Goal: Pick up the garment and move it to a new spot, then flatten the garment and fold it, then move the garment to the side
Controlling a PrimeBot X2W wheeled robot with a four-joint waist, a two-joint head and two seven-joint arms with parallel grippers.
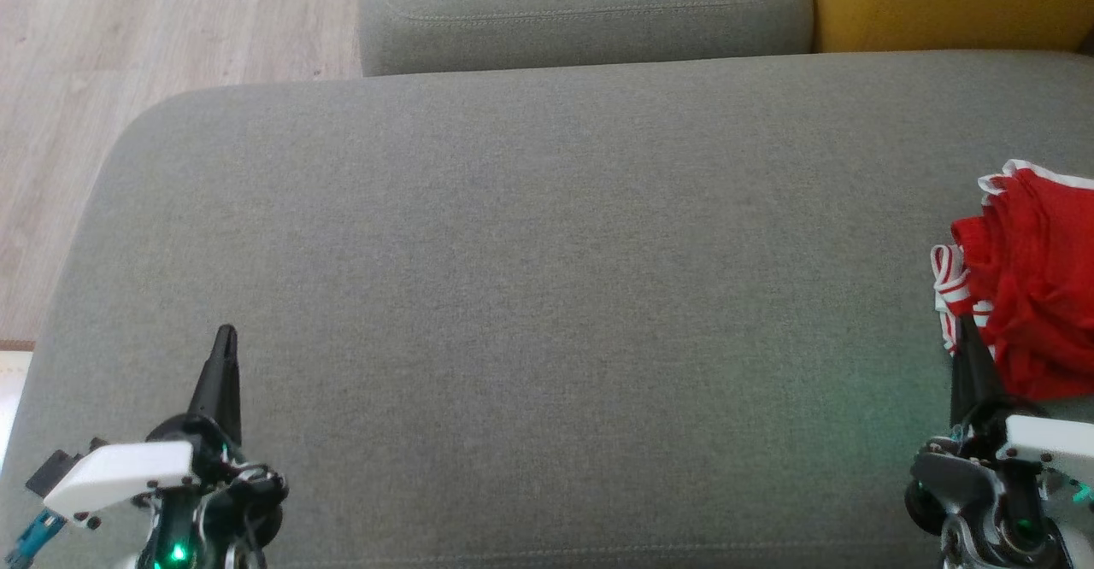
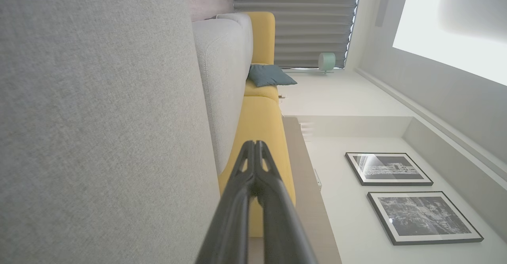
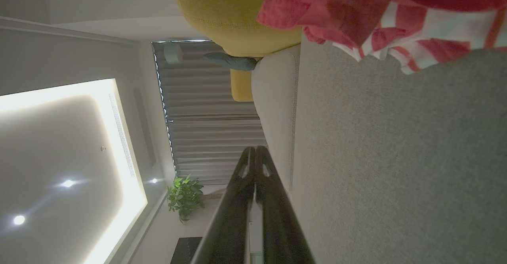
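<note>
At the right edge of the grey sofa seat point(image 1: 547, 296) your red garment point(image 1: 1038, 296) lies bunched beside the right gripper point(image 1: 966, 330), which, like the left gripper point(image 1: 226, 334), is pinched shut on nothing, both parked low, probably to leave the mid-seat free.

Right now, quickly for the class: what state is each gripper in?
Left gripper: closed, holding nothing.
Right gripper: closed, holding nothing, tip by the red garment.

The red garment point(image 1: 1034, 296) ran off the head view's right edge, and the right gripper point(image 1: 966, 330) covered part of its striped hem.
</note>
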